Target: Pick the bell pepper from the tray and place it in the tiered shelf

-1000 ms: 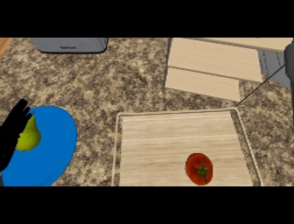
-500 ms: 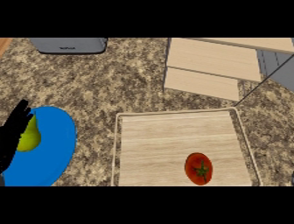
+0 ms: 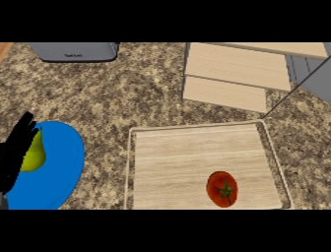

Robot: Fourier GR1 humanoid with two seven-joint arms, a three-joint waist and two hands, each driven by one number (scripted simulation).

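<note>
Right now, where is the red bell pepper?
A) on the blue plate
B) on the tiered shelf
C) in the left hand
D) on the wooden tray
D: the bell pepper lies on the wooden tray, in its near right part, with no hand touching it.

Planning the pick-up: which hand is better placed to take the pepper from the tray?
Right, probably. The pepper lies in the right half of the tray, and the shelf stands at the far right. The left hand rests far left, over the blue plate.
</note>
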